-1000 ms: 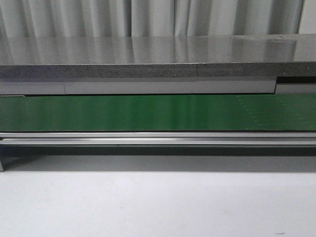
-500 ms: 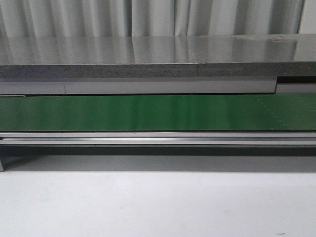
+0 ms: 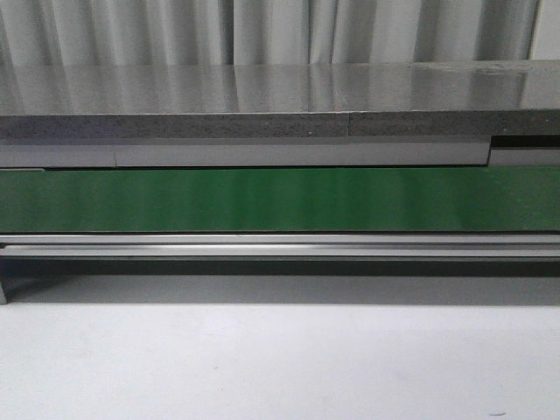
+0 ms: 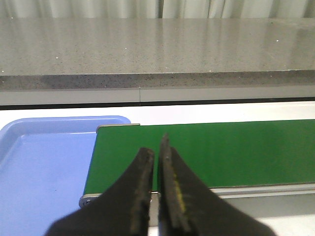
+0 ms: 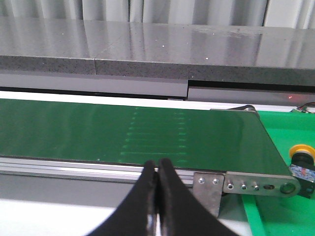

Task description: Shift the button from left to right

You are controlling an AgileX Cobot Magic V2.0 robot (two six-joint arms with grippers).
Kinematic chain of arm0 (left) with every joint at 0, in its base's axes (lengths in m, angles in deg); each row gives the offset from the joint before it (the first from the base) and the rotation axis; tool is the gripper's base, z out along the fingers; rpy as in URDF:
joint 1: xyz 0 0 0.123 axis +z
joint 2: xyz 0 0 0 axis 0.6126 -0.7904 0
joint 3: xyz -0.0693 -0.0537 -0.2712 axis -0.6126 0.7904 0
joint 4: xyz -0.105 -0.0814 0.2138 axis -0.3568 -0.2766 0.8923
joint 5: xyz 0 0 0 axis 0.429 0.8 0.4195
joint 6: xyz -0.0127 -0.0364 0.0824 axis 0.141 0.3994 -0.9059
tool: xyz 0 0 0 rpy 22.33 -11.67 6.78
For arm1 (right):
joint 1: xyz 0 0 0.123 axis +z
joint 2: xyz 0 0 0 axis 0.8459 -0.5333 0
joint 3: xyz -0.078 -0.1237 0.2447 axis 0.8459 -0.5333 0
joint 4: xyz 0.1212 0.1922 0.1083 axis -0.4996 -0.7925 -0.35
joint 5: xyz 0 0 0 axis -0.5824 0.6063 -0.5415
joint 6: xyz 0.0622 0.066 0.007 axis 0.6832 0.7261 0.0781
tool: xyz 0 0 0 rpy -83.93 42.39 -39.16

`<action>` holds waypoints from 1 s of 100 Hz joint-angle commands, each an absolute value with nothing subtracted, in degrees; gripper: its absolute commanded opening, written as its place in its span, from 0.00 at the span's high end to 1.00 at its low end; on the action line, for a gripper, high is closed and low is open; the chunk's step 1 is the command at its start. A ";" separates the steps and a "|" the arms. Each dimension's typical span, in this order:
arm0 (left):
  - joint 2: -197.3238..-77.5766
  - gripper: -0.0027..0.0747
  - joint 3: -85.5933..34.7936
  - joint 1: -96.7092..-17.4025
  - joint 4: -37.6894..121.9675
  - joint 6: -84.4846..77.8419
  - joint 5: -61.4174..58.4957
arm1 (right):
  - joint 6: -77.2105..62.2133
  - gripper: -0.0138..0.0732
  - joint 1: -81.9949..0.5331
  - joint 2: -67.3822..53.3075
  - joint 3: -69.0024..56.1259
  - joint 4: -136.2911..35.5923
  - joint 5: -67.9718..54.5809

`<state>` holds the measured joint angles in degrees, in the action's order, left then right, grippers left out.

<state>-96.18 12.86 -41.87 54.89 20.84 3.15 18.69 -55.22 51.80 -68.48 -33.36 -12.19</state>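
Note:
The button [image 5: 301,161], with a yellow cap on a black body with red and blue marks, lies on a green tray [image 5: 275,211] past the right end of the green conveyor belt [image 5: 123,130]. It shows only at the edge of the right wrist view. My right gripper [image 5: 157,165] is shut and empty, over the belt's near rail, left of the button. My left gripper [image 4: 156,147] is shut and empty, over the near edge of the belt's left end [image 4: 221,152]. Neither gripper nor the button shows in the front view.
A blue tray [image 4: 44,167] sits beside the belt's left end. A grey stone counter [image 3: 280,96] runs behind the belt [image 3: 280,199]. The belt's metal rail [image 3: 280,245] and end bracket [image 5: 246,184] stand in front. The white table [image 3: 280,359] lies nearest.

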 commanded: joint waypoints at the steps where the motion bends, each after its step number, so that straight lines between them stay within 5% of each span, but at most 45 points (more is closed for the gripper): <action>1: -96.71 0.96 11.36 -42.29 54.14 20.99 -1.59 | 18.57 0.92 -55.09 52.86 -68.52 -33.37 -16.85; 64: -96.71 0.96 11.36 -42.57 55.38 21.11 -3.59 | 18.57 0.92 -55.09 52.86 -68.52 -33.37 -16.85; 100: -94.76 0.96 20.35 -47.29 69.56 36.48 -12.54 | 18.57 0.92 -55.09 52.86 -68.52 -33.37 -16.85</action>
<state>-95.51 19.82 -46.45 68.77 35.07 -4.97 18.69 -55.22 51.80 -68.48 -33.36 -12.19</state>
